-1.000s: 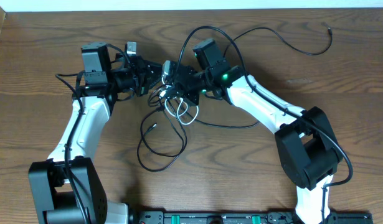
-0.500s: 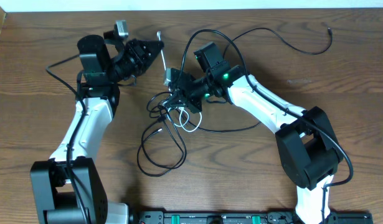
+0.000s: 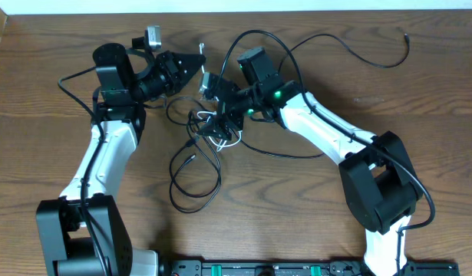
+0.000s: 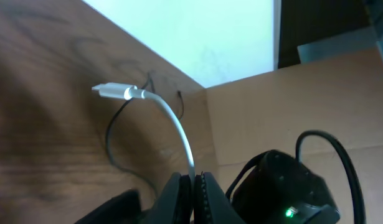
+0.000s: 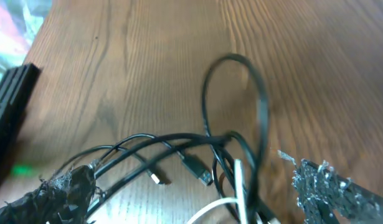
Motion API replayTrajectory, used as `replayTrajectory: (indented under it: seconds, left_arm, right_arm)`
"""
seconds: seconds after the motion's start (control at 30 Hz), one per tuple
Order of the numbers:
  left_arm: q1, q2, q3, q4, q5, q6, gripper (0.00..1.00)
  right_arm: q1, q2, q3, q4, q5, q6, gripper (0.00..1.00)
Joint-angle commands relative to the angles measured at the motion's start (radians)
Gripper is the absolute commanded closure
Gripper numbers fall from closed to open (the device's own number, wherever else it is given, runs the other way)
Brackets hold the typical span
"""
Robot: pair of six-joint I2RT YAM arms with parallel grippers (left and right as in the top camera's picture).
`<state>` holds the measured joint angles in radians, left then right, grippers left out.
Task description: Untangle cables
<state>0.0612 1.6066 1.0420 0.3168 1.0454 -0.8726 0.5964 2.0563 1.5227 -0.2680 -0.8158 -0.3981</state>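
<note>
My left gripper [image 3: 196, 63] is raised over the back of the table, shut on the white cord [image 4: 174, 121]. The cord's plug end [image 4: 113, 91] arcs free above the fingers [image 4: 172, 193]. The rest of the white cord [image 3: 225, 135] hangs down into the tangle. My right gripper [image 3: 219, 103] stands open just above that tangle. Its fingers [image 5: 328, 186] are wide apart, with black cord [image 5: 263, 106] strands and the white cord [image 5: 238, 180] passing loosely between them. The black cord [image 3: 191, 192] loops toward the table front and trails off to the back right [image 3: 358, 57].
The brown table [image 3: 420, 92] ends at a white strip along the back. A cardboard wall [image 4: 316, 93] shows in the left wrist view. A black rail [image 3: 297, 268] runs along the front edge. Small plug ends [image 5: 200, 169] lie on the wood under the right gripper.
The right gripper has opened and let go of the tangle. The left gripper pulled the white cord end up and to the back, and is still moving. The black loops shifted slightly.
</note>
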Motion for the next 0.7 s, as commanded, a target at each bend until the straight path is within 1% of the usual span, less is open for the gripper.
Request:
replayTrajectory:
  seconds: [0.0,0.13,0.17,0.33,0.5,0.63,0.67]
  left_arm:
    - [0.035,-0.006,0.017,-0.055,0.015,0.092,0.93]
    - [0.069,-0.006,0.016,-0.15,0.0,0.118,0.92]
    - [0.074,-0.006,0.016,-0.201,0.002,0.138,0.93]
    - [0.066,-0.006,0.016,-0.306,0.002,0.204,0.93]
    - [0.066,-0.006,0.017,-0.312,0.026,0.19,0.93]
    - [0.066,-0.006,0.017,-0.268,0.1,0.176,0.93]
    - [0.066,-0.006,0.017,-0.262,0.099,0.176,0.93]
  right_arm:
    - [-0.037,-0.003,0.001,-0.011,0.002,0.134,0.01]
    - [-0.083,-0.003,0.001,-0.022,0.071,0.255,0.01]
    - [-0.108,-0.003,0.001,-0.031,0.109,0.305,0.01]
    - [-0.149,-0.003,0.001,-0.083,0.11,0.315,0.01]
    - [-0.153,-0.003,0.001,-0.148,0.091,0.315,0.01]
    - [-0.152,-0.003,0.001,-0.152,-0.06,0.298,0.01]
    - [-0.153,-0.003,0.001,-0.152,-0.1,0.288,0.01]
